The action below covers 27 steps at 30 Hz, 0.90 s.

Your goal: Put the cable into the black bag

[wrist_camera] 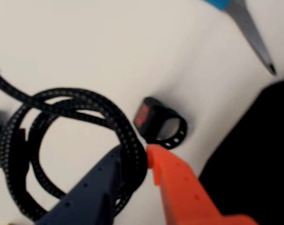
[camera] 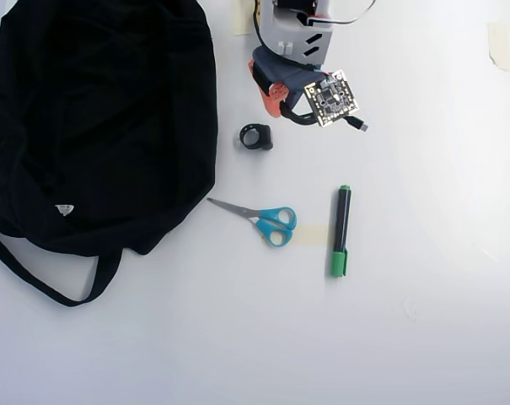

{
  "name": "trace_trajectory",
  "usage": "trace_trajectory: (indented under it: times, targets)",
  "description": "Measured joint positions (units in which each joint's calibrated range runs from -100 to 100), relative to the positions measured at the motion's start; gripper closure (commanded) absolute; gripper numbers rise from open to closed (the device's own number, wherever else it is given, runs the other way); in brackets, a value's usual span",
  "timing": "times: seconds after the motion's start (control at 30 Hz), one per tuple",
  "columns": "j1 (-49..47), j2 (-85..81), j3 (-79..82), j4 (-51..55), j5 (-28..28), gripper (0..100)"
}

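The cable is a black braided cord wound in a round coil, held in my gripper above the white table. In the wrist view my gripper has its dark blue finger and its orange finger pressed on the coil's right side. In the overhead view the gripper covers most of the cable, whose small plug pokes out to the right. The black bag lies to the left of the gripper, and its edge fills the right side of the wrist view.
A small black ring-shaped clip sits just beyond the fingertips, between gripper and bag. Blue-handled scissors and a green marker lie nearer the front. The bag's strap trails at front left.
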Motion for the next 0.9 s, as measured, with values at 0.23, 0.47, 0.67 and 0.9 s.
trace_trajectory:
  times: [0.23,0.47,0.67,0.9]
  targets:
    - [2.65,0.0,-1.89,0.0,0.0,98]
    - [6.1,0.0,-3.22,0.0,-0.2,98]
    - [9.7,0.0,-3.22,0.0,-0.2,98]
    - [15.21,0.0,-3.22,0.0,-0.2,98]
